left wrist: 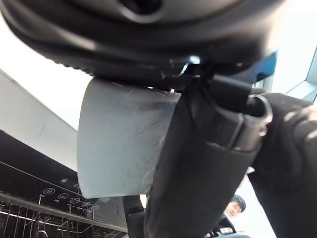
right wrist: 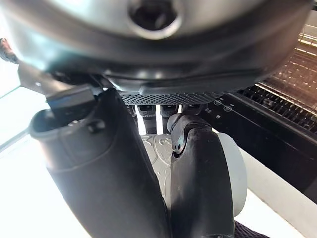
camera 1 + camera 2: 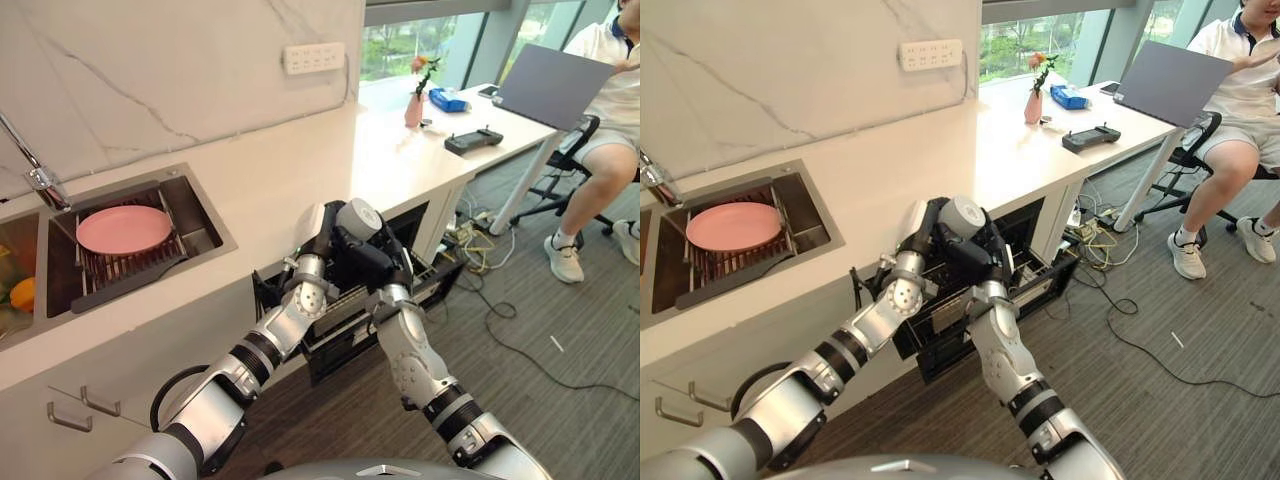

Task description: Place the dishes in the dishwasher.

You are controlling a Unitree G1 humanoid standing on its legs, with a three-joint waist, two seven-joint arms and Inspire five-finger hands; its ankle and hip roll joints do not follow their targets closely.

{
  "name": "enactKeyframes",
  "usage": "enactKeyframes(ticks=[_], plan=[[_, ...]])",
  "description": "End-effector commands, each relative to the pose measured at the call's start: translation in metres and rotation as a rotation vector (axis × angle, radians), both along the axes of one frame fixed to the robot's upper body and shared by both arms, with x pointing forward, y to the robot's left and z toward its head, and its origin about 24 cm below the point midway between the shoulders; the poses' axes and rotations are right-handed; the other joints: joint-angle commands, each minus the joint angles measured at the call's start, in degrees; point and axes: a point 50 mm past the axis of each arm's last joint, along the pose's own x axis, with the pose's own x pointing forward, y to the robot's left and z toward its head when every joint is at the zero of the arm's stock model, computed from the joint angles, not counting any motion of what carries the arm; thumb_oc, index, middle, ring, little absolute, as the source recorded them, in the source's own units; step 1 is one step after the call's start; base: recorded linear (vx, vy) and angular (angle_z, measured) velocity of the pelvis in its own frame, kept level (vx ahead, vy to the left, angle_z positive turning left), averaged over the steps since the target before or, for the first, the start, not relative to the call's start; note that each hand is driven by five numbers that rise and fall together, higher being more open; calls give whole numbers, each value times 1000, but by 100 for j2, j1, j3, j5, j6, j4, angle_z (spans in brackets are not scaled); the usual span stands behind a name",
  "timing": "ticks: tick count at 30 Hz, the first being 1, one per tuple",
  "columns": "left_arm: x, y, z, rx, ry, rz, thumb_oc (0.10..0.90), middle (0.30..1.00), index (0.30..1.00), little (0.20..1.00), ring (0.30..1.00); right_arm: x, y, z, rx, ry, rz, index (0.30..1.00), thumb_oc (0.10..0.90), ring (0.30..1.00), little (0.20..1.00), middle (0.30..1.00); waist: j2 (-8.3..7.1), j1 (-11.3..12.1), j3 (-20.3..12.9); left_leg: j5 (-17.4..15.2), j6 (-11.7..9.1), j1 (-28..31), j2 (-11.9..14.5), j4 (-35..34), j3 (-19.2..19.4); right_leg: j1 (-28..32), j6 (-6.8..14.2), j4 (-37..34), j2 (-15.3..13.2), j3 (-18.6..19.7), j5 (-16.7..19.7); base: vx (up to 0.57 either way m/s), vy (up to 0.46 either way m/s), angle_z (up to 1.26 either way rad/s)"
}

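Observation:
A pale grey cup (image 3: 358,217) hangs at the counter's edge, above the pulled-out dishwasher rack (image 3: 345,305). Both hands meet at it. My left hand (image 3: 318,243) reaches up from the lower left; in the left wrist view its thumb (image 1: 198,168) curls across the cup's wall (image 1: 116,144). My right hand (image 3: 375,262) comes from the lower right; in the right wrist view the thumb (image 2: 198,178) and fingers stand open around the cup (image 2: 235,173). A pink plate (image 3: 124,229) lies on the rack in the sink (image 3: 205,215).
The dishwasher's control strip (image 1: 59,191) and wire rack (image 2: 287,94) show past the hands. A person (image 3: 610,110) sits at the desk (image 3: 500,125) to the right with a laptop (image 3: 555,85), a vase (image 3: 414,105) and a controller (image 3: 472,140). Cables lie on the floor (image 3: 560,350).

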Motion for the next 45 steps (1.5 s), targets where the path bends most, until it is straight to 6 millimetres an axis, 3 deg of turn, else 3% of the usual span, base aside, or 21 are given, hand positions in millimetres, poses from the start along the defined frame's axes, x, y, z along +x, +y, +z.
enactKeyframes(ticks=[1,10,11,12,13,14,25,34,35,36,37,42,44,45], plan=[[-64,-132,69,-210,-232,-736,400,300,300,300,300,55,21,108,162,-434,79,900,800,900,900,900,-145,226,4,-610,-228,566,-92,25,-34,-9,230,70,-7,45,-512,-4,-4,6],[-67,-132,71,-197,-204,-820,400,300,300,300,300,51,29,105,146,-483,286,900,800,900,900,900,-171,178,-6,-612,-256,583,-76,25,-38,-8,220,70,17,62,-535,0,0,1],[-67,-132,72,-191,-207,-829,400,300,300,300,300,50,31,108,138,-497,315,561,574,561,561,561,-171,176,-6,-613,-257,587,-78,25,-44,-3,215,70,21,66,-541,0,0,0],[-67,-132,72,-192,-208,-829,400,300,300,300,300,50,31,108,138,-498,315,540,560,540,540,540,-168,175,-4,-613,-257,587,-77,25,-44,-3,215,70,21,67,-542,0,0,0],[-66,-132,72,-190,-208,-829,400,300,300,300,300,50,32,108,136,-500,317,448,499,448,448,448,-164,172,-4,-614,-257,590,-76,25,-44,-3,213,70,22,71,-546,0,0,0],[-66,-131,72,-191,-204,-827,400,300,300,300,300,51,31,109,132,-501,310,300,400,300,300,300,-158,163,-5,-616,-256,592,-77,25,-48,0,213,70,23,73,-545,0,0,0],[-56,-124,68,-195,-178,-748,400,300,300,300,300,52,30,120,79,-472,143,300,400,300,300,300,-72,121,12,-654,-209,634,-99,27,-25,11,198,70,7,91,-562,0,0,0],[-53,-123,62,-191,-139,-711,400,300,300,300,300,53,16,155,21,-549,-60,300,400,300,300,300,-33,158,53,-659,-187,619,-97,33,-84,46,175,70,-2,64,-574,0,0,0],[-53,-123,58,-185,-120,-706,427,340,340,340,340,53,12,161,-2,-566,-113,300,400,300,300,300,-26,164,56,-656,-186,615,-95,34,-93,46,174,70,-3,57,-575,0,0,0],[-53,-123,55,-183,-104,-701,525,488,488,488,488,54,8,164,-23,-573,-147,300,400,300,300,300,-16,166,58,-656,-184,613,-96,35,-102,50,175,70,-3,49,-577,-47,15,1],[-52,-124,50,-168,-74,-699,800,900,900,900,900,54,-5,176,-85,-607,-254,300,400,300,300,300,10,188,68,-647,-180,592,-99,39,-145,62,179,70,-1,27,-584,-58,17,1],[-47,-117,53,-142,-67,-712,800,900,900,900,900,55,-35,186,-135,-618,-428,300,400,300,300,300,42,265,66,-639,-200,571,-72,42,-266,131,171,84,-5,-60,-632,-39,2,15],[-39,-102,55,-107,-52,-717,800,900,900,900,900,58,-59,191,-154,-615,-530,300,400,300,300,300,66,390,25,-600,-244,566,-38,48,-410,222,147,93,11,-180,-704,-52,-18,21],[-39,-101,56,-105,-51,-720,800,900,900,900,900,58,-60,191,-153,-616,-532,300,400,300,300,300,58,382,37,-597,-248,566,-35,49,-426,231,145,92,14,-196,-709,-47,-15,33]])
